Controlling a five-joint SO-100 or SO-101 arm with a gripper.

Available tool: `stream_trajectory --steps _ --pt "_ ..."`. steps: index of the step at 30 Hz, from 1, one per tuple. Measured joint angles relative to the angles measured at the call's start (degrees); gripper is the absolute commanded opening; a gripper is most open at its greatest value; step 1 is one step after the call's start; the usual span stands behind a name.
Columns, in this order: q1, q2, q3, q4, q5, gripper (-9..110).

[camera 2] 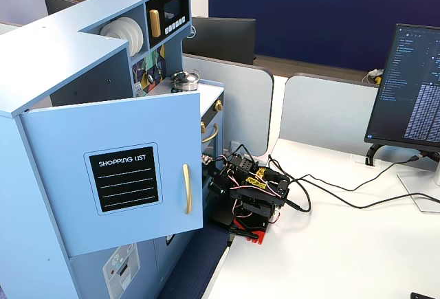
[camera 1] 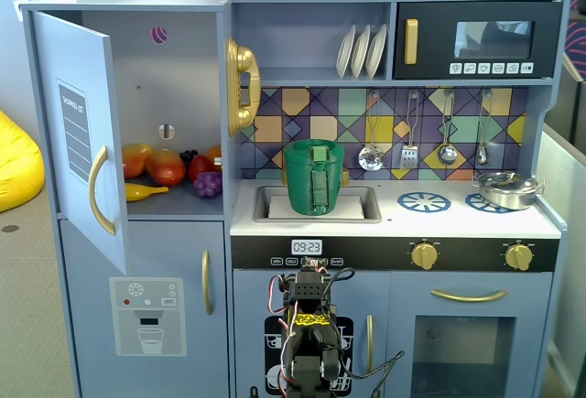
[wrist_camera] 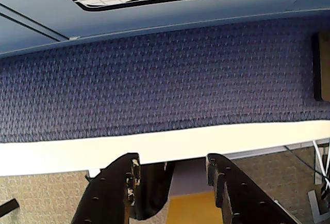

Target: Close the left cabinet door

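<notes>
The left cabinet door (camera 1: 84, 133) is light blue and stands wide open, swung out from the cabinet's left side. Its curved gold handle (camera 1: 99, 192) faces the room. In a fixed view the door (camera 2: 75, 148) shows its black "SHOPPING LIST" panel (camera 2: 124, 179) and its handle (camera 2: 185, 188). My arm (camera 1: 309, 325) sits folded low in front of the kitchen's middle, to the right of the door and apart from it; it also shows in a fixed view (camera 2: 251, 192). In the wrist view my gripper (wrist_camera: 172, 165) is open and empty, over a white table edge (wrist_camera: 154, 147) and a blue mat (wrist_camera: 165, 80).
Toy fruit (camera 1: 169, 167) lies inside the open cabinet. Below it is a blue door with a dispenser graphic (camera 1: 146, 316). A green pot (camera 1: 314, 177) sits in the sink and a gold phone (camera 1: 240, 87) hangs beside the cabinet. Cables (camera 2: 323, 196) and a monitor (camera 2: 412, 93) are on the white table.
</notes>
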Motion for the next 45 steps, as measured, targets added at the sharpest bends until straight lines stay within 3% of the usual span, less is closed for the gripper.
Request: stream_trajectory --steps 15,19,23,28,38,45 --pt "0.00 0.00 0.00 0.00 -0.09 0" --pt "-4.13 0.00 0.00 -0.18 -0.26 0" --pt "-18.37 -0.79 -1.93 -2.64 3.08 0" --pt "-41.57 -2.37 -6.59 -13.80 5.45 0" --pt "-78.13 -13.71 -8.53 -54.14 -9.49 0" --pt "-92.37 -22.50 -8.53 -80.51 -15.21 0"
